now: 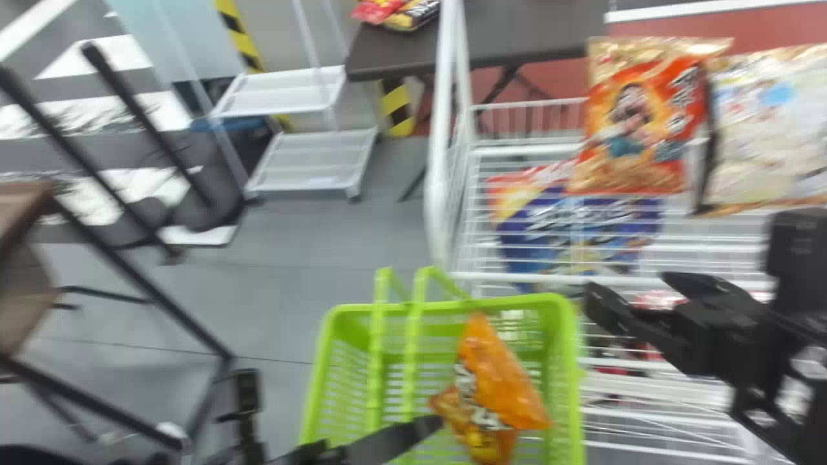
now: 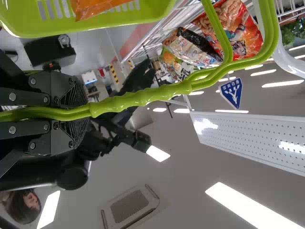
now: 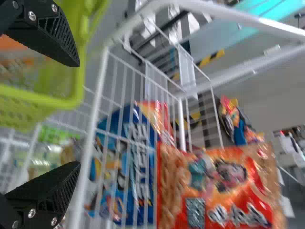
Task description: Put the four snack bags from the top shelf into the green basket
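My left gripper (image 1: 413,431) is at the bottom of the head view by the green basket (image 1: 570,361); in the left wrist view the left gripper (image 2: 86,110) is shut on the basket's handles (image 2: 143,97). An orange snack bag (image 1: 494,394) lies inside the basket. To the basket's right, my right gripper (image 1: 628,289) stands open and empty; the right wrist view has the right gripper (image 3: 76,114) with its fingers apart. On the rack's top shelf stand a red-orange bag (image 1: 636,129) and a whitish bag (image 1: 765,123). A blue bag (image 1: 575,226) shows behind white wires.
The white wire rack (image 1: 440,161) has an upright post and wire side just beyond the basket. More packages lie on its lower levels. Behind it is a dark table (image 1: 543,32) with packets; a brown-topped table (image 1: 22,206) stands at far left.
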{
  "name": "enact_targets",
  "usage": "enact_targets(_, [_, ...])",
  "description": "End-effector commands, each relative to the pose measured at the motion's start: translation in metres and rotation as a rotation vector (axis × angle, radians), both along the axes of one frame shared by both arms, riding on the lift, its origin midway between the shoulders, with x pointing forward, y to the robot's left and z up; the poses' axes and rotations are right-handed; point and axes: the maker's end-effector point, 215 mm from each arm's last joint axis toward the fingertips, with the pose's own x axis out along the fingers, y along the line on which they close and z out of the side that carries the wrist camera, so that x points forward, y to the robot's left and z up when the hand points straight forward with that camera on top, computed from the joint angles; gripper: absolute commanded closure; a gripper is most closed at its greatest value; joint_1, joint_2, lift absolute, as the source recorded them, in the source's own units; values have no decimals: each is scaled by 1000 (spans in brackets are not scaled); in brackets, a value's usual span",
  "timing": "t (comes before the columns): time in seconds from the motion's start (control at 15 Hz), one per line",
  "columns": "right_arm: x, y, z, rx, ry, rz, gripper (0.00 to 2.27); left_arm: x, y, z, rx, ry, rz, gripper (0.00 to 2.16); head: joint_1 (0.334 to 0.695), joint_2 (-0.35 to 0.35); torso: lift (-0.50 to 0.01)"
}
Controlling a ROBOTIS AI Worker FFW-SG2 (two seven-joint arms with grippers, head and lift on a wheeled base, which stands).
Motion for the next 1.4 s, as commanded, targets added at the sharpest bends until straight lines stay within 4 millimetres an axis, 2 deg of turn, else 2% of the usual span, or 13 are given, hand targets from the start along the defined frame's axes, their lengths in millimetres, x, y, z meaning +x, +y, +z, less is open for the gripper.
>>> enact_targets(0.0, [58,-16,20,-31,-131,-53,63,-3,2,0,-2,2,1,2148,695,136,0])
enact_targets(0.13, [99,-25,30,-44,-185,-80,63,-4,4,2,-7,-1,3,2148,695,99,0])
enact_targets(0.2, [114,-28,31,-56,-190,-88,63,-5,4,2,-8,0,3,2148,695,81,0])
enact_targets(0.4, [159,-23,33,-56,-222,-86,60,-5,5,2,-10,1,3,2148,695,68,0])
enact_targets(0.67, [197,10,13,-56,-223,-33,60,-5,5,1,-10,3,4,2148,695,86,0])
enact_targets(0.87, [207,28,-6,-89,-193,-26,80,-6,5,0,-11,7,7,2148,695,112,0])
enact_targets(0.93, [208,26,-7,-104,-192,-31,208,-6,6,0,-9,7,6,2148,695,118,0])
enact_targets(1.0, [209,25,-7,-111,-194,-34,552,-6,6,0,-9,4,9,2148,695,124,0])
enact_targets(1.07, [209,25,-7,-113,-195,-32,981,-6,7,-1,-8,7,9,2148,695,126,0])
enact_targets(1.13, [209,25,-7,-114,-196,-32,1609,-5,7,-1,-8,7,10,2148,695,128,0])
enact_targets(1.2, [208,24,-8,-118,-195,-38,2024,-5,7,-1,-8,7,10,2148,695,130,0])
enact_targets(1.27, [208,22,-8,-131,-197,-38,2186,-5,8,-1,-7,7,12,2148,695,130,0])
enact_targets(1.33, [209,23,-5,-127,-207,-39,2253,-6,9,-2,-6,10,15,2148,695,129,0])
